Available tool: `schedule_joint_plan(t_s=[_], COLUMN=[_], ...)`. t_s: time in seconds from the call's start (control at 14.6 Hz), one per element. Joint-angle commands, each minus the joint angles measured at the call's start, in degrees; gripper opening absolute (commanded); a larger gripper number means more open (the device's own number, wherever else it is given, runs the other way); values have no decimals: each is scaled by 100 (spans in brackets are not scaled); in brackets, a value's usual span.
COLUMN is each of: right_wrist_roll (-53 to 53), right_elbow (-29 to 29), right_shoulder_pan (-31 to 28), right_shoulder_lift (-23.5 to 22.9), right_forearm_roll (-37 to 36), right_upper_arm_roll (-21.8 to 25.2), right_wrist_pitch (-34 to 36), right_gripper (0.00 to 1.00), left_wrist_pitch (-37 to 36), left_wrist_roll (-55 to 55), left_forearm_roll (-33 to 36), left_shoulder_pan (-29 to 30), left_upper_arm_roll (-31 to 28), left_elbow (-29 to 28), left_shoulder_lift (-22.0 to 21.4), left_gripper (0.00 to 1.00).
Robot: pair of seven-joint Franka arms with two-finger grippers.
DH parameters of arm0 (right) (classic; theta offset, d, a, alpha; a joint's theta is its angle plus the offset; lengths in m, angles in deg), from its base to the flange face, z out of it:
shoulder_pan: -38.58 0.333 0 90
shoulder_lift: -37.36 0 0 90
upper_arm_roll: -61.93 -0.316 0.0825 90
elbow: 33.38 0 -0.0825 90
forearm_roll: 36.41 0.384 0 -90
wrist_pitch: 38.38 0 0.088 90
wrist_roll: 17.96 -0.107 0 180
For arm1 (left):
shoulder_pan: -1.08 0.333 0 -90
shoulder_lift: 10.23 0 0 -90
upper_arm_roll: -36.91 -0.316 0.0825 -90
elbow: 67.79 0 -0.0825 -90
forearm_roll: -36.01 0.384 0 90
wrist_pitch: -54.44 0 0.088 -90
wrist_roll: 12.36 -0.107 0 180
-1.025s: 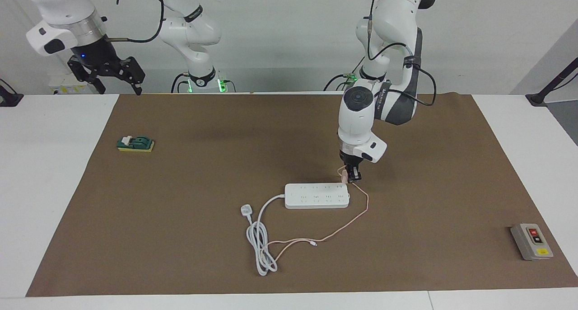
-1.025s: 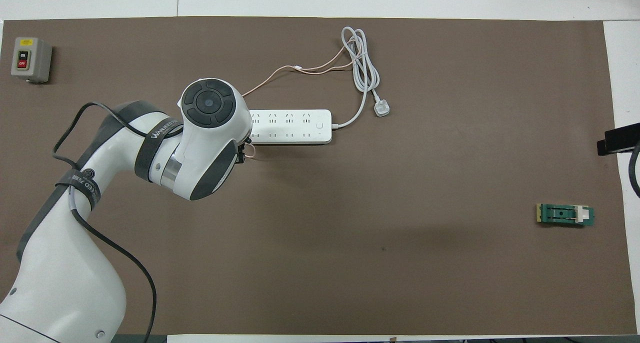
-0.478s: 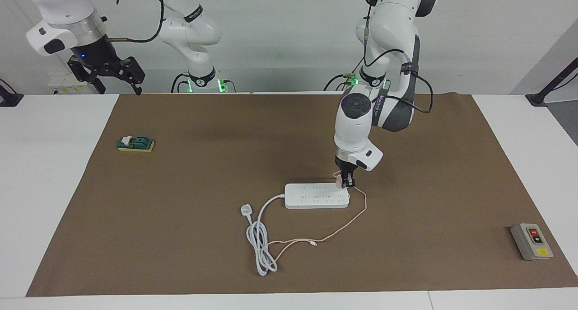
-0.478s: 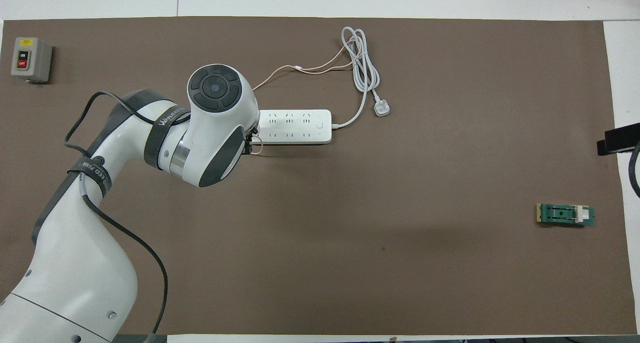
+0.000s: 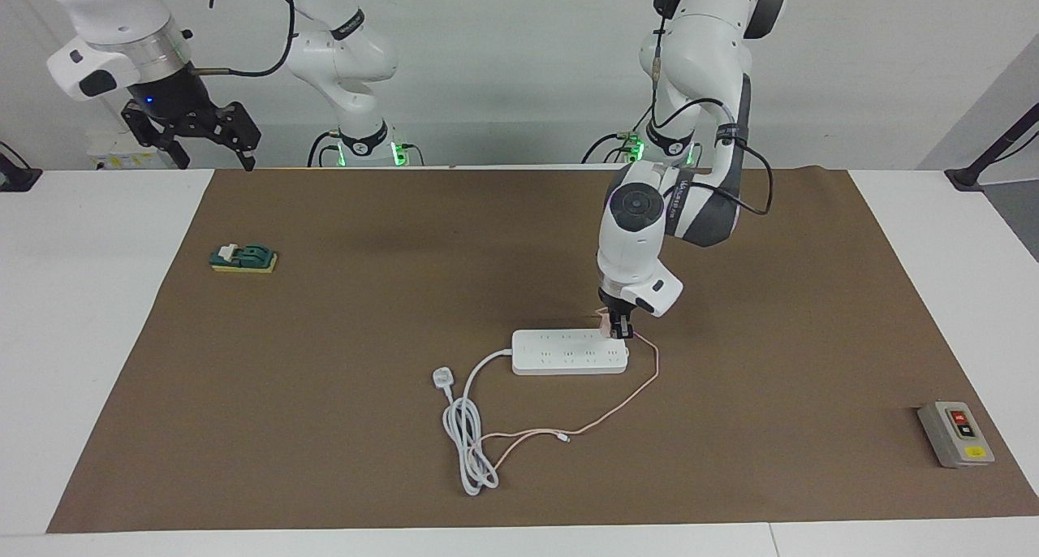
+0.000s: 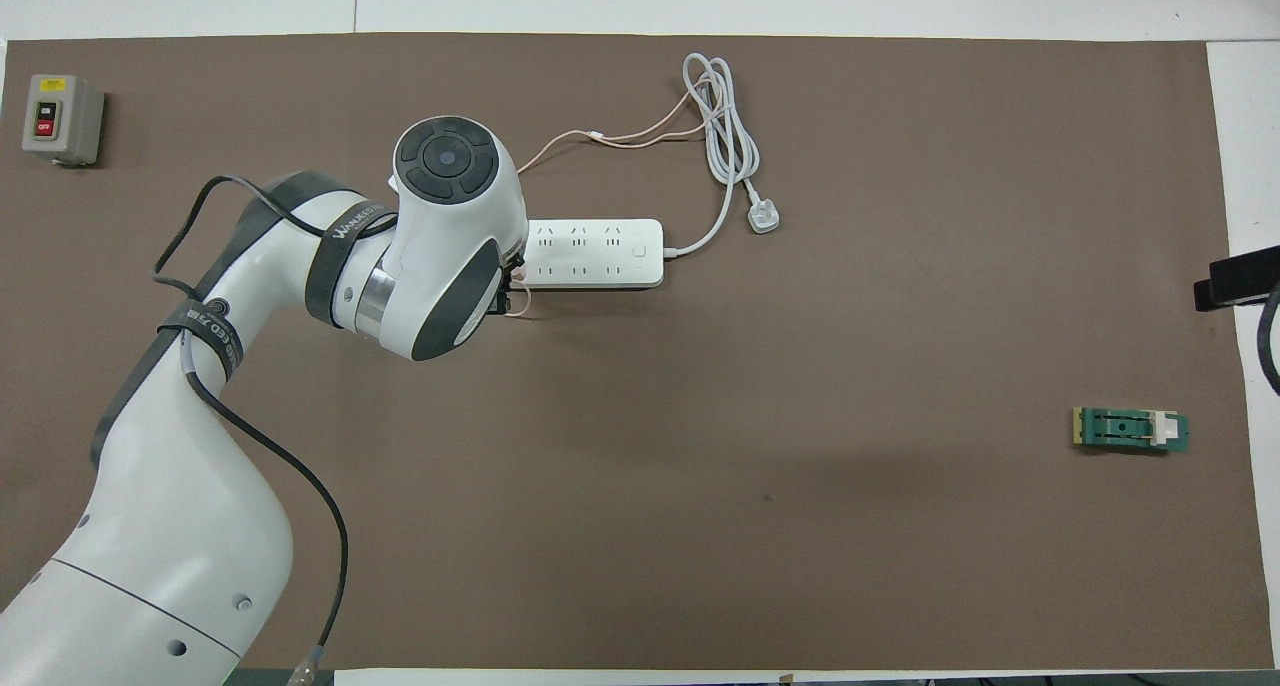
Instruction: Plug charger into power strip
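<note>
Left gripper has shifted from beside the strip's end to above it, toward the right arm's end; fingers pinched on the charger, a small pale-pink cube held between them, over the corner of the power strip nearer the robots, at the left arm's end; thin pink cable trails across the brown mat; the strip is a flat white bar with two socket rows and a thick white cord; right gripper waits raised over its table end, fingers spread.
</note>
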Motion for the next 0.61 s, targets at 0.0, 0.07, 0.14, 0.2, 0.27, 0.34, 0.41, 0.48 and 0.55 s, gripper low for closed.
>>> schedule_joint_plan(t_s=[0.0,0.07,0.14,0.2,0.27,0.34,0.41,0.48,0.55], right_wrist_roll=[109,109,118,126,126,118,126,126,118], right_elbow=[115,115,115,115,115,115,115,115,124], right_shoulder_pan=[-5,-5,-13,-13,-13,-13,-13,-13,-13], right_shoulder_lift=[128,120,120,128,120,128,128,128,128], right_forearm_roll=[-42,-42,-42,-42,-42,-50,-50,-42,-42], right_upper_arm_roll=[14,5,14,14,14,14,14,14,5], right_wrist_pitch=[-33,-33,-33,-33,-33,-33,-33,-33,-33], right_gripper=[100,100,100,100,100,100,100,100,100], left_wrist_pitch=[-140,-122,-104,-104,-87,-61,-43,-25,10], left_wrist_roll=[-143,-143,-151,-151,-160,-221,-230,-239,-248], left_forearm_roll=[-148,-148,-148,-148,-148,-156,-165,-183,-183], left_shoulder_pan=[4,4,13,39,74,83,83,92,92], left_upper_arm_roll=[-5,-5,-13,-14,-14,-14,-14,-14,-14], left_elbow=[136,136,136,136,145,145,145,145,145], left_shoulder_lift=[86,86,86,94,103,112,112,112,112], left_gripper=[0,0,0,0,0,0,0,0,0])
